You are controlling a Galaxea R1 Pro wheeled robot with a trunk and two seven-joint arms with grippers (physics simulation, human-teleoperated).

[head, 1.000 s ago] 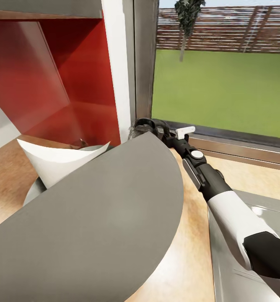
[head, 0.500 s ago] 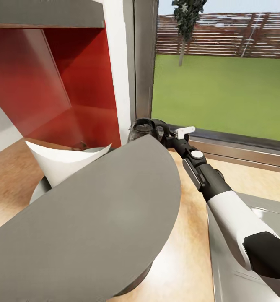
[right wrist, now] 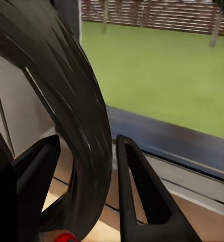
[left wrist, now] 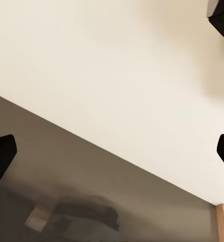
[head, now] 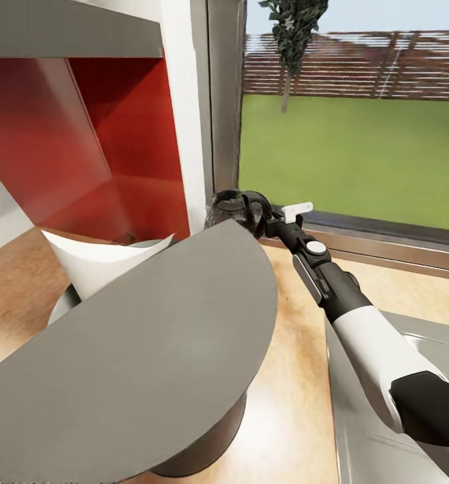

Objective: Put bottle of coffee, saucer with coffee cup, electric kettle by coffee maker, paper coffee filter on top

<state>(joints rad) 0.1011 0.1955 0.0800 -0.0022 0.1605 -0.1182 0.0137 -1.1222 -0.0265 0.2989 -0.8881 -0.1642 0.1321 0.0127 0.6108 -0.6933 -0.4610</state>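
From the head camera, your right arm reached far across the surface to the kettle by the window, just behind the coffee maker and its paper filter.

At the right wrist, your jaws clamped the kettle's curved handle.

At the left wrist, the fingertips stood wide apart, empty.

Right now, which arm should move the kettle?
Right, probably. The right gripper straddles the handle of the kettle by the window; the left gripper is open, facing a wall.
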